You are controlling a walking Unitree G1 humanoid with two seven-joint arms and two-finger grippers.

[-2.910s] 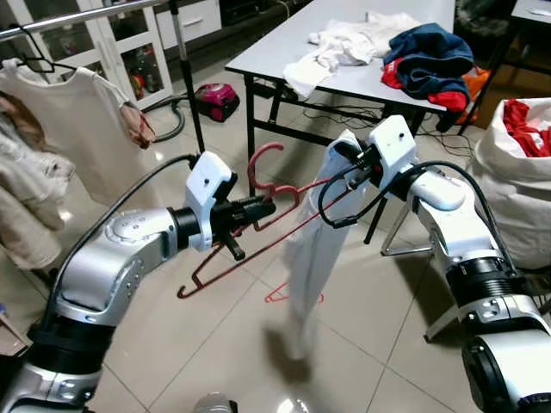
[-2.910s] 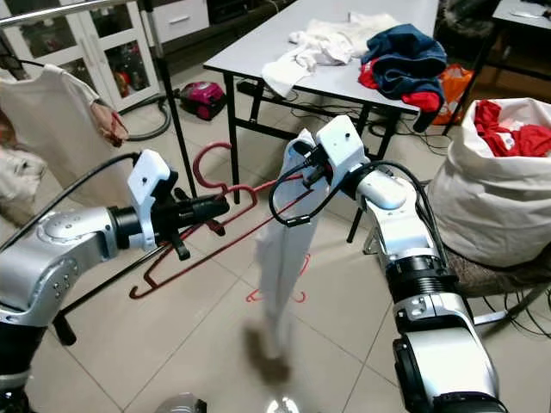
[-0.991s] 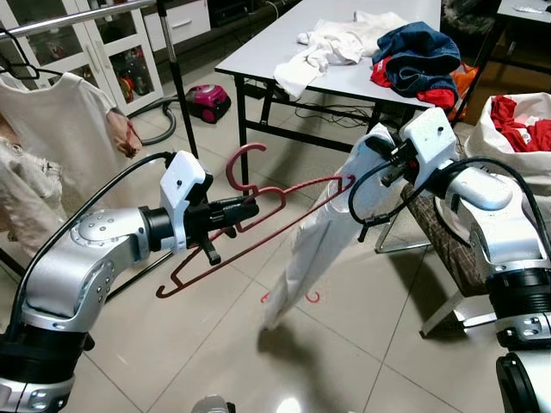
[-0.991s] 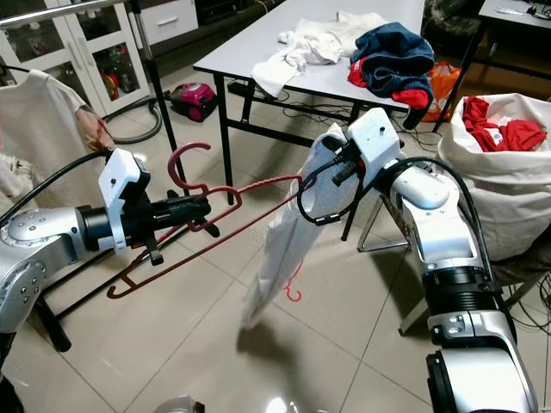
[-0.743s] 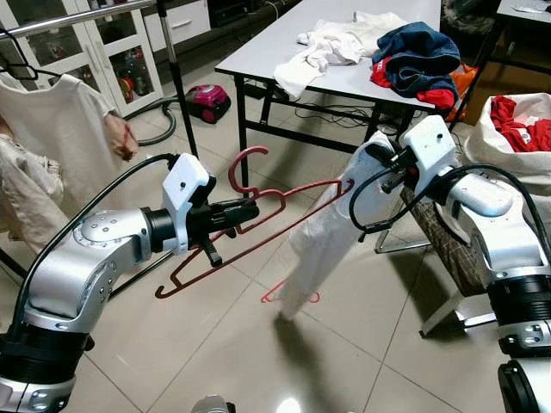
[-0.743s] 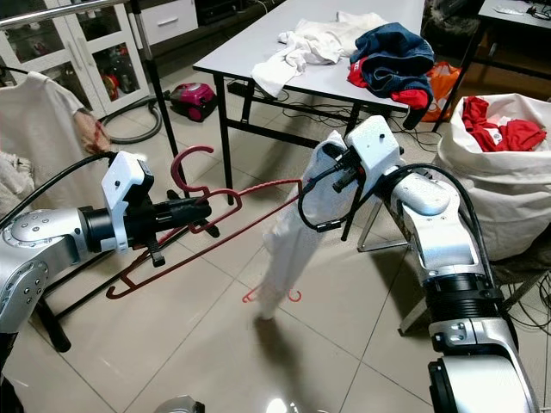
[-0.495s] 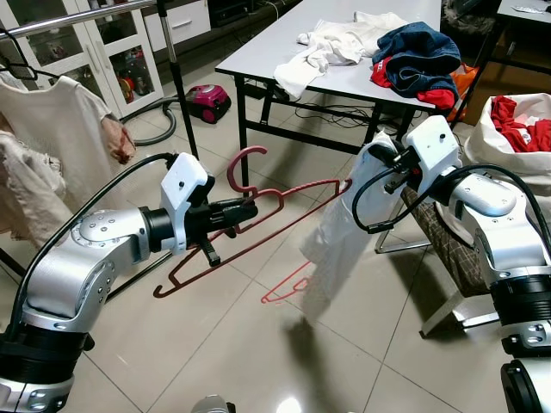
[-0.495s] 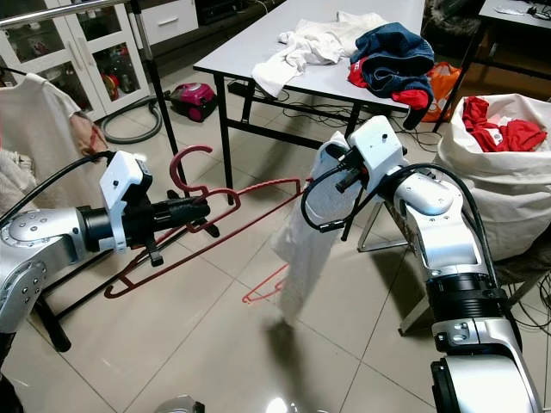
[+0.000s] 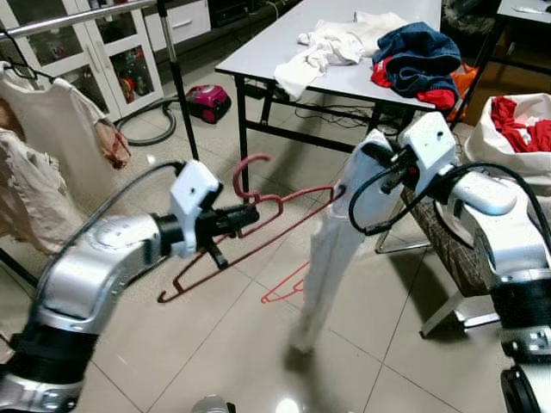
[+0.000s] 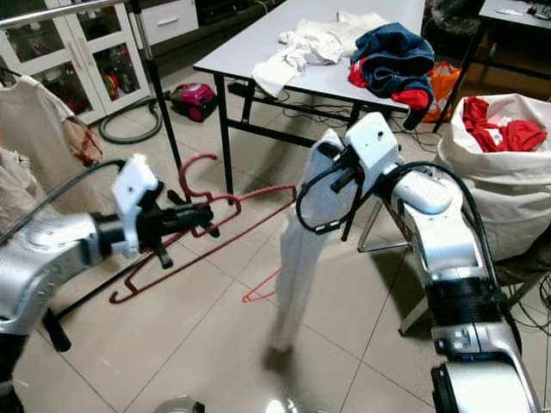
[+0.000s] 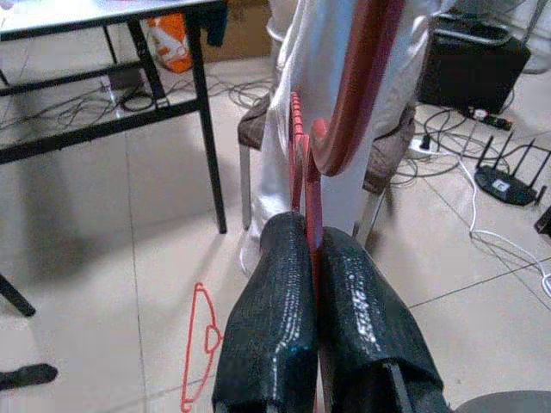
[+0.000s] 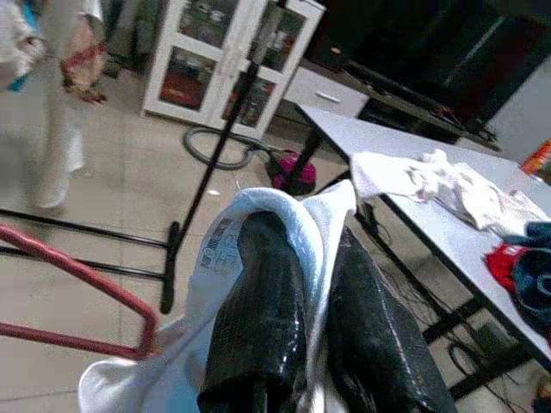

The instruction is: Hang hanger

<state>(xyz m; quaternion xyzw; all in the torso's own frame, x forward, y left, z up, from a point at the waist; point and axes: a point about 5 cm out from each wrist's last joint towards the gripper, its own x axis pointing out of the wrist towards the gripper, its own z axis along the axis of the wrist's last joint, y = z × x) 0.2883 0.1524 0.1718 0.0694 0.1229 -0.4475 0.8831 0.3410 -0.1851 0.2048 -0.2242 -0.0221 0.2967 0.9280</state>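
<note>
A red hanger (image 9: 275, 231) is held tilted above the floor, with my left gripper (image 9: 248, 216) shut on it just below the hook. In the left wrist view the fingers (image 11: 284, 284) pinch the hanger's (image 11: 362, 77) thin red wire. My right gripper (image 9: 379, 160) is shut on the top of a long white garment (image 9: 331, 249), which hangs straight down almost to the tiles. The hanger's far tip touches or enters the garment near its top. In the right wrist view the white cloth (image 12: 215, 258) wraps over the fingers, with the hanger's corner (image 12: 77, 267) beside it.
A clothes rail (image 9: 77, 15) with hung pale garments (image 9: 52, 129) stands at the left. A second red hanger (image 9: 284, 288) lies on the floor. Behind are a table (image 9: 362, 82) with clothes, a pink vacuum (image 9: 202, 99), and a white bag (image 9: 508, 146) at right.
The white garment has swung back from the right and now hangs straight down. My left arm has barely moved with the hanger. Both grips are unchanged.
</note>
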